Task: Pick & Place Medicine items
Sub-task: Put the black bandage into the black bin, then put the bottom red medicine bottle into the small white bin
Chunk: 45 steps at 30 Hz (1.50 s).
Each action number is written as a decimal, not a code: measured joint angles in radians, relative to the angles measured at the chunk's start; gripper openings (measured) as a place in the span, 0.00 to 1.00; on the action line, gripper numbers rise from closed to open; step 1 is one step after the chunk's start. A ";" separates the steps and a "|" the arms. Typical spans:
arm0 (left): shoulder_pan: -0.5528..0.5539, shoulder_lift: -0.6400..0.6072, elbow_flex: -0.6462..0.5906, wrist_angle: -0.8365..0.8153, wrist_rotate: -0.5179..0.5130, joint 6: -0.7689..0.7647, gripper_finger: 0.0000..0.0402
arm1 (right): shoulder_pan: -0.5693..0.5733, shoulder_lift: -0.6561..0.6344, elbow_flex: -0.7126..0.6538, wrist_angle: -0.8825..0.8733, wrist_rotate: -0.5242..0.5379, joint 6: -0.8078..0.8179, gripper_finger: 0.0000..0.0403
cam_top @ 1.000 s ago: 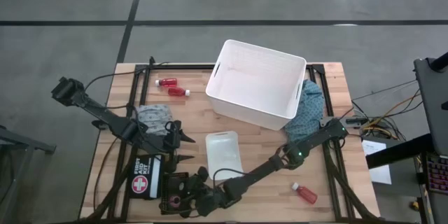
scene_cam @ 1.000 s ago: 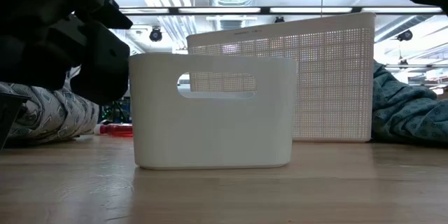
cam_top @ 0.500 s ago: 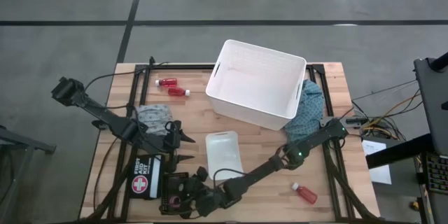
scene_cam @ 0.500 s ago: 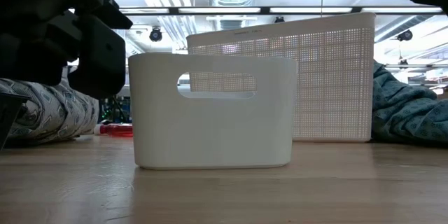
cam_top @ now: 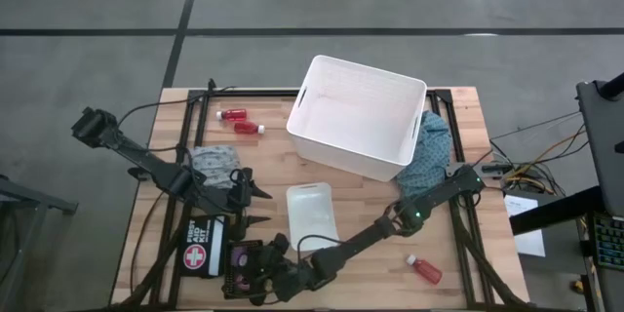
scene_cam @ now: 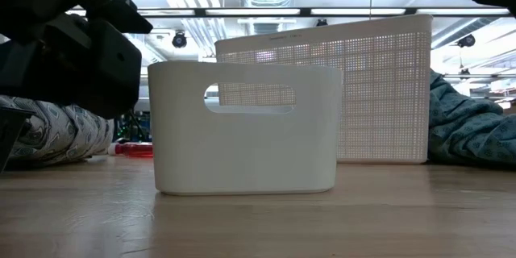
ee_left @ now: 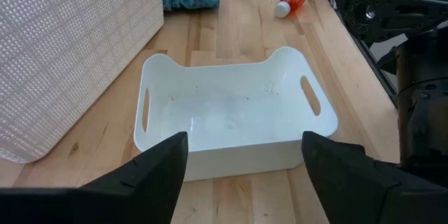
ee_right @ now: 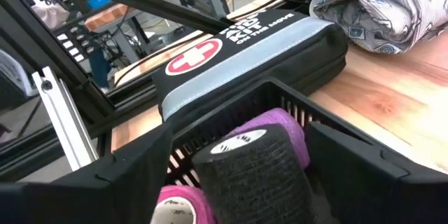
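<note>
Right wrist view: the right gripper (ee_right: 241,140) is low over a black crate (ee_right: 280,91), fingers (ee_right: 133,175) spread wide. A dark tape roll (ee_right: 259,175) stands between them. We see a gap on one side, so we call it not gripped. In the crate just beside the dark roll are a pink roll (ee_right: 175,210) and a purple roll (ee_right: 280,127). A first aid kit (ee_right: 245,56) lies against the crate's outer side, and a patterned cloth (ee_right: 378,0) is bunched beyond that.

In the high view the right gripper (cam_top: 255,275) is at the table's (cam_top: 361,190) near left, the arm reaching across from the right edge. The kit (cam_top: 200,251) lies left of the crate.

The left gripper (cam_top: 261,205) hangs just left of a small white tray (cam_top: 310,216) in the middle of the table. In the left wrist view it (ee_left: 243,143) stands open and empty, fingers (ee_left: 157,175) either side of the tray's (ee_left: 231,157) near wall, not touching it. We see nothing in the tray.

Bottles: two red ones lie at the far left, (cam_top: 232,114) and (cam_top: 250,128), close together and left of the big basket (cam_top: 356,117). The third (cam_top: 425,270) lies at the near right, well apart from both grippers. It also shows in the left wrist view (ee_left: 291,1). A teal cloth (cam_top: 429,151) sits against the basket's right side.

In the low view the tray (scene_cam: 242,129) stands in front of the basket (scene_cam: 363,89), with dark arm parts at the upper left.
</note>
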 joint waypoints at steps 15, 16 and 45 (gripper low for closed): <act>0.000 0.000 0.000 0.000 0.000 0.000 0.71 | 0.010 -0.013 0.001 0.049 0.062 -0.122 0.90; 0.000 0.000 0.000 0.000 0.000 0.000 0.71 | 0.012 -0.014 0.001 0.049 0.062 -0.128 0.90; 0.000 0.000 0.000 -0.001 0.000 0.000 0.71 | 0.066 -0.172 0.001 -0.345 0.056 -0.096 0.90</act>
